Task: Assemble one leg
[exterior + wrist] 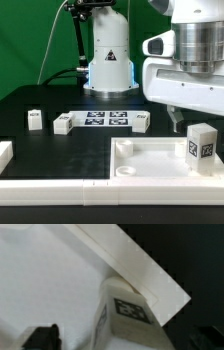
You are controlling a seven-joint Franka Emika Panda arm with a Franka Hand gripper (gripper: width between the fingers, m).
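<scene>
White legs (62, 124) number four: three sit on the black tabletop (40, 100) by one marker board (105, 120), the fourth leg (200, 145) upright on one tray (150, 178), jaws open above.

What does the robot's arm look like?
The arm is chunky, white and rounded, with a grey ring near its wrist. Its base is a white tower glowing blue low down, with a thin dark cable beside it. The fingertips are small, black and blocky.
</scene>
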